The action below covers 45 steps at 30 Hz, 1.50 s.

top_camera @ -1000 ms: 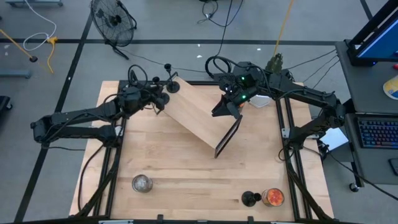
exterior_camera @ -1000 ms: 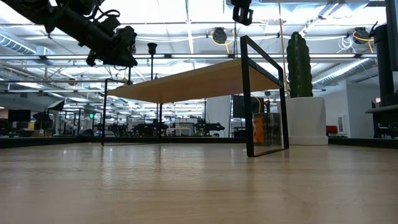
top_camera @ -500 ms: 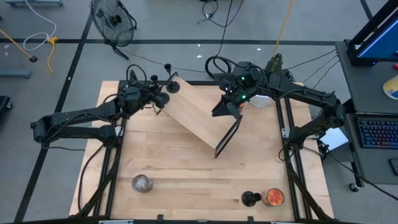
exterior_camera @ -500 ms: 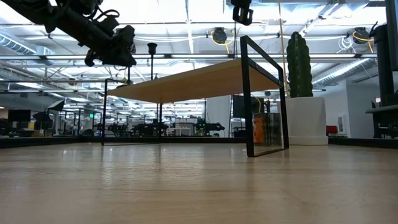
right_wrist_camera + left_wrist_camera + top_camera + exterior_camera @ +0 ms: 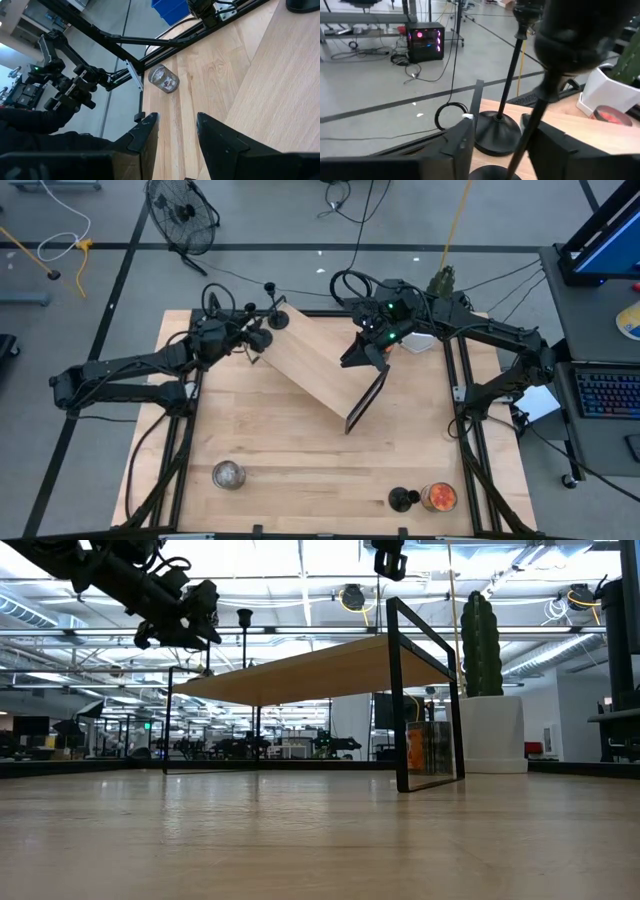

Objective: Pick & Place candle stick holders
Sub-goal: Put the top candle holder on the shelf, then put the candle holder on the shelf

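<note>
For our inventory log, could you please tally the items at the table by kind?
Candle stick holders: 3
Jars: 3
Wooden shelf: 1
Potted cactus: 1
Total: 8

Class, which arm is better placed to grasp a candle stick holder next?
Left. The left claw sits open around a candle stick holder stem; the right claw hangs open over the shelf.

Three candle stick holders [image 5: 402, 500] are in sight (one near and to the right on the table [image 5: 300, 450], two at its far left), along with three jars [image 5: 228, 474], one wooden shelf [image 5: 320, 365], one potted cactus [image 5: 481, 640] and one floor fan [image 5: 180, 210].
</note>
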Tool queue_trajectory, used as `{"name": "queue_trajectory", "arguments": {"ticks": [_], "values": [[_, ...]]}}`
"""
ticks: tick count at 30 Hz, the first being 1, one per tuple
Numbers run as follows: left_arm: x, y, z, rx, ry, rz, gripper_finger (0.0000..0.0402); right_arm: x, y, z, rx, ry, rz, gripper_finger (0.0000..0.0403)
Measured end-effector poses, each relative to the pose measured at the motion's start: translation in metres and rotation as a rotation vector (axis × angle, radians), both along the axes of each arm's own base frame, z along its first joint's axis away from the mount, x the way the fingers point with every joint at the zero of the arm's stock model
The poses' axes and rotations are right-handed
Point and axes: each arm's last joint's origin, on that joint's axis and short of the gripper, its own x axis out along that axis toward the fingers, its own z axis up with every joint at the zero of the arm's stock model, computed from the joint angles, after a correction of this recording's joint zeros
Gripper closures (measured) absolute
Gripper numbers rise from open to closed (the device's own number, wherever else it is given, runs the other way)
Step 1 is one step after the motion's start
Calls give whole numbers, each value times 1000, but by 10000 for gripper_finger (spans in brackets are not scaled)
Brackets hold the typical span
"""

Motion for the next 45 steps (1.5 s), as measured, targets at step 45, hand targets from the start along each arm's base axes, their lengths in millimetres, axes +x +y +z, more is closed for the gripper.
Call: {"name": "queue_trajectory", "arguments": {"ticks": [45], "values": [[-54, -52, 14, -346, -139, -585, 165, -38, 35, -19, 28, 372, 138, 275]]}}
